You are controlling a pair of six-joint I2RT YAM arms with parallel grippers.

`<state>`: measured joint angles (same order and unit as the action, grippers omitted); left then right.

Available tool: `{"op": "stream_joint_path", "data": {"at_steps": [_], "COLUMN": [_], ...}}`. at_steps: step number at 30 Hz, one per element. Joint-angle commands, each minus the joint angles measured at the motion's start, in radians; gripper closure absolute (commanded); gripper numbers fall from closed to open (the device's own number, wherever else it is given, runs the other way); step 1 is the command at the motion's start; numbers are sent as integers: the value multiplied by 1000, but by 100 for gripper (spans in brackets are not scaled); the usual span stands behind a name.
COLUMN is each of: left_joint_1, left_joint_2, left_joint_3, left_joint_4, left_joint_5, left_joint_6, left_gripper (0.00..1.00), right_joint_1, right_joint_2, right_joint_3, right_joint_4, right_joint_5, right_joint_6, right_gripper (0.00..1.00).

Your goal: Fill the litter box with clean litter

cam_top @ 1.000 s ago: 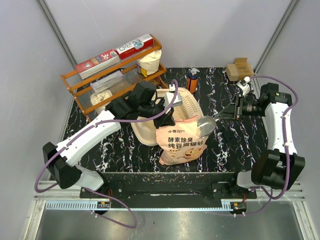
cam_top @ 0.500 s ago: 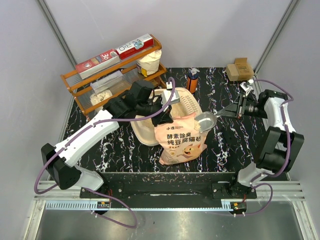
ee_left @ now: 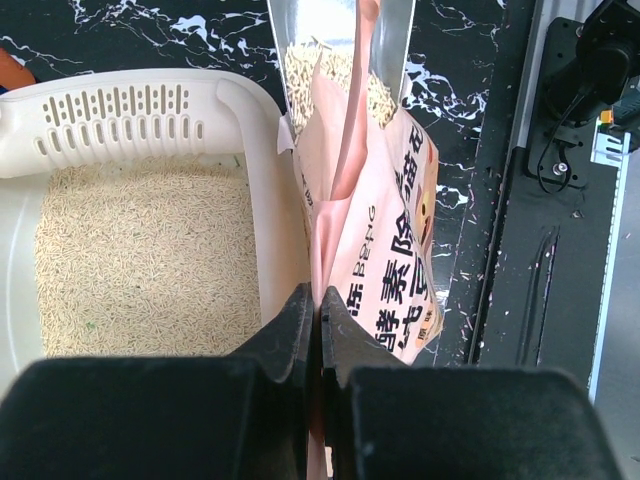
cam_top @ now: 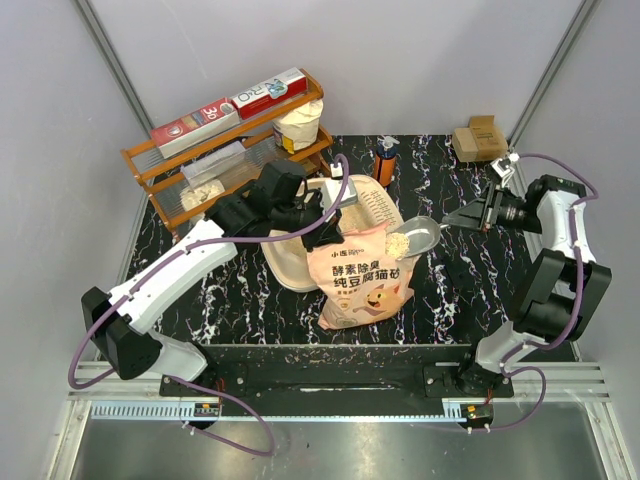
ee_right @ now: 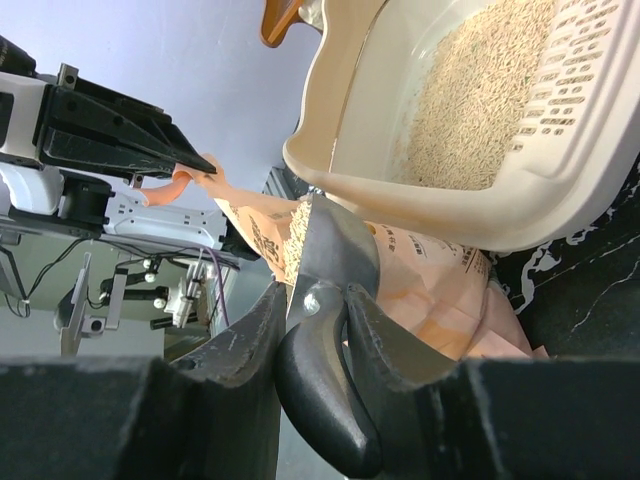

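The cream litter box [cam_top: 372, 208] sits mid-table with tan litter [ee_left: 140, 260] inside, its slotted end [ee_left: 130, 108] at the right side. The peach-orange litter bag [cam_top: 362, 283] stands against its near right side. My left gripper [ee_left: 318, 300] is shut on the bag's top edge [ee_left: 345, 160] and holds it up. My right gripper [cam_top: 478, 217] is shut on the black handle [ee_right: 325, 390] of a metal scoop [cam_top: 418, 236]. The scoop holds tan litter [cam_top: 399, 243] above the bag's mouth, beside the box's rim.
An orange wooden rack [cam_top: 225, 150] with boxes and sacks stands at the back left. A small orange bottle [cam_top: 385, 161] stands behind the litter box. A cardboard box [cam_top: 479, 137] sits at the back right corner.
The right arm has turned the scoop and lifted it from the bag's mouth; it now shows litter in its bowl. The left gripper has kept its hold on the bag.
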<state>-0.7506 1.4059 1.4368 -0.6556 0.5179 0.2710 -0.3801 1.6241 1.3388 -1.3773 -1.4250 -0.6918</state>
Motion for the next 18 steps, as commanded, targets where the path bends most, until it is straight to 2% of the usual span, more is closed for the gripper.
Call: {"op": "stream_joint_path", "data": {"at_steps": [1,18], "left_joint_1": [11,11], "left_joint_2": [-48,-70], "left_joint_3": [-7,-29], "left_joint_4": [19,16], "left_joint_5": [-19,-12], "left_joint_6": [13,16], "left_gripper": [100,100], "right_joint_1": [-23,-26], "right_joint_2": [-18,39], "right_joint_3": [71,83], "right_joint_4": [-249,-252], "right_joint_5": [18,-51], "right_joint_6": [32,100], "right_gripper": [100,100]}}
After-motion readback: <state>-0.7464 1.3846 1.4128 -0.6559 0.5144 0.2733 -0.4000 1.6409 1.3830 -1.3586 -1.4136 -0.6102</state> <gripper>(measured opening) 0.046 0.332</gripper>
